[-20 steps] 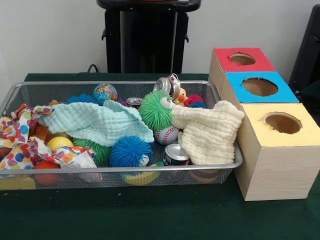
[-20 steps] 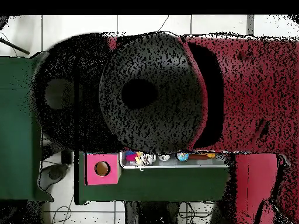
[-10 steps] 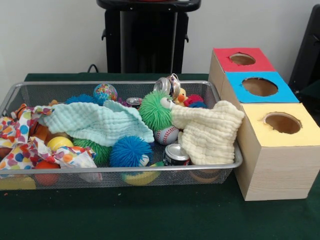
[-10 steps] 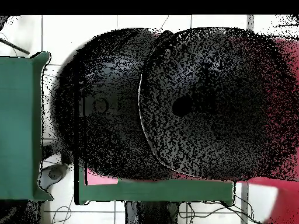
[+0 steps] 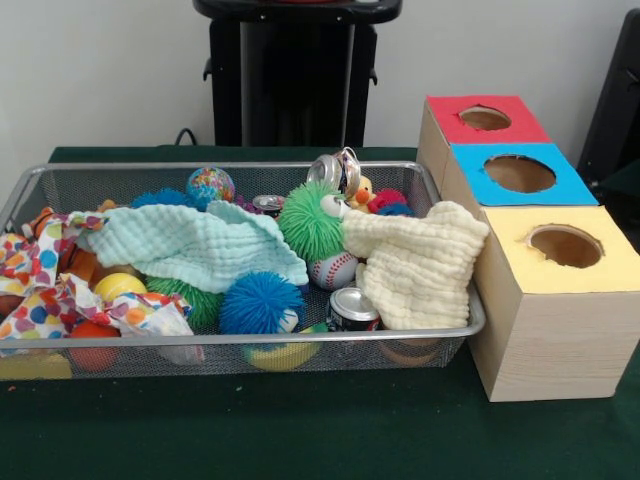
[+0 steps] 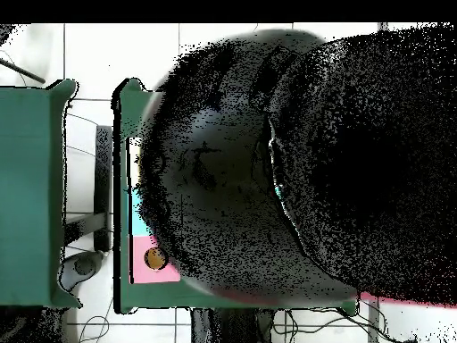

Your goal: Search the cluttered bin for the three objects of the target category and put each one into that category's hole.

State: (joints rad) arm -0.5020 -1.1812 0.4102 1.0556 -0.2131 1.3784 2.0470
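A wire mesh bin (image 5: 300, 338) holds a jumble of toys. A mint cloth (image 5: 190, 245) and a cream cloth (image 5: 415, 260) lie over the pile. Between them show a green spiky ball (image 5: 308, 220), a blue spiky ball (image 5: 260, 303) and a baseball (image 5: 333, 270). One can (image 5: 352, 308) stands at the front rim, another can (image 5: 332, 172) leans at the back. To the right stand a red box (image 5: 485, 120), a blue box (image 5: 518, 175) and a yellow box (image 5: 565, 247), each with a round hole on top. The front view does not show the gripper.
A polka-dot cloth (image 5: 40, 290), a yellow ball (image 5: 118, 286) and a globe-patterned ball (image 5: 210, 185) fill the bin's left side. A large dark mass (image 6: 294, 179) hides most of the overhead view; only the red box's hole (image 6: 156, 259) shows beside it.
Nothing has moved in the front view. In the overhead view the dark mass has shifted right, and the red box's hole shows again.
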